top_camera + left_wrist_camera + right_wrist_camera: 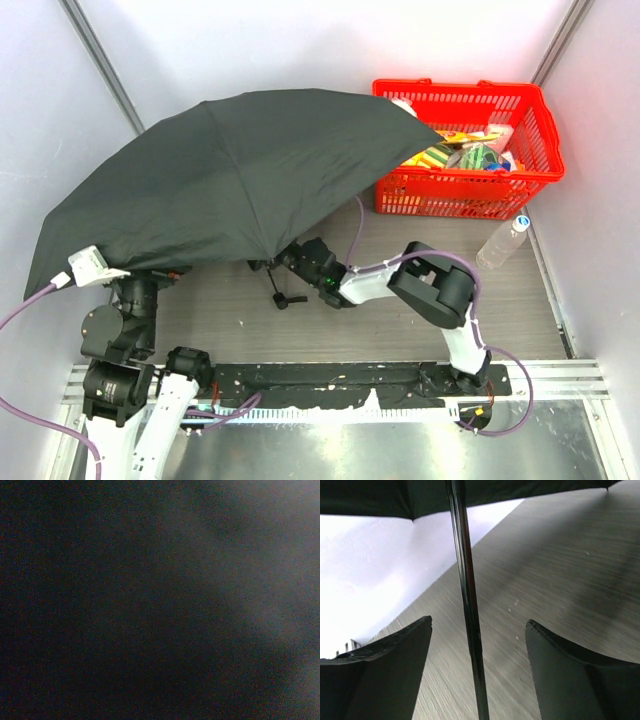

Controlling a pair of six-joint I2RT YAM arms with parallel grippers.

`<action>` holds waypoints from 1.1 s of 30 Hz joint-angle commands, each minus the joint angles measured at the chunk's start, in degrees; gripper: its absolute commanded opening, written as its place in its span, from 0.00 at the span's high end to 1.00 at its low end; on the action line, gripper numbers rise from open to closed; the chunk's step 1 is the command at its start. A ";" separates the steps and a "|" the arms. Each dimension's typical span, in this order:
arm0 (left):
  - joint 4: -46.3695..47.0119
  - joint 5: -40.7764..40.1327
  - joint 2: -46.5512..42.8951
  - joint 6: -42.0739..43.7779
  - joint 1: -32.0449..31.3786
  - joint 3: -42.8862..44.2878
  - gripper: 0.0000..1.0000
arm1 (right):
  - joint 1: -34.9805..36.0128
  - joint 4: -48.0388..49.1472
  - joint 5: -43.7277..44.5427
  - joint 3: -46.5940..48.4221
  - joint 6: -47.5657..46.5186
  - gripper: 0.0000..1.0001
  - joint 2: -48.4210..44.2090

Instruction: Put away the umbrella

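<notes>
The umbrella [230,170] lies open on its side, its black canopy spread over the left half of the table. Its small black handle [283,297] pokes out below the canopy's edge. My right gripper [292,260] reaches in under that edge. In the right wrist view the thin dark shaft [467,600] runs between the fingers of the right gripper [478,621], which is open and touches it on neither side. My left arm [120,300] stands under the canopy with its gripper hidden. The left wrist view holds only dark fabric [160,600].
A red basket [470,88] full of groceries stands at the back right, and the canopy's edge overlaps its left corner. A clear plastic bottle [503,243] stands in front of it by the right wall. Walls close in the left, back and right.
</notes>
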 commanded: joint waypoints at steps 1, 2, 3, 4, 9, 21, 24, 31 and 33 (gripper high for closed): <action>-1.11 1.06 -0.71 0.36 -0.51 -0.55 0.01 | 1.22 3.22 0.56 9.27 0.51 0.30 4.21; -1.11 1.33 -0.71 0.00 -0.60 -0.56 0.00 | 1.23 1.21 0.13 12.33 0.42 0.34 5.61; -1.02 1.59 -0.80 -0.52 -0.60 -0.56 0.00 | 1.58 0.14 0.30 13.40 0.16 0.50 6.15; -1.02 2.11 -0.80 -1.14 -0.60 -0.47 0.01 | 1.75 -2.39 0.82 15.32 -0.19 0.60 6.41; -0.50 6.59 -0.71 -4.21 -1.04 2.60 0.00 | 2.11 -17.59 9.95 23.58 2.44 0.99 0.98; 9.52 25.32 6.57 -9.31 -1.65 6.30 0.11 | -3.86 -52.88 -7.32 46.11 12.60 0.99 -15.80; 11.36 30.31 13.06 -12.20 -1.57 6.47 0.11 | -10.52 -47.61 -18.99 39.44 19.65 0.99 -20.47; 31.25 54.65 34.16 -27.56 -1.65 11.05 0.30 | -19.15 -31.27 -34.22 30.13 32.84 0.99 -28.30; 43.56 58.79 36.98 -36.34 -1.65 9.12 0.27 | -20.65 -26.07 -37.75 29.49 36.89 0.99 -28.74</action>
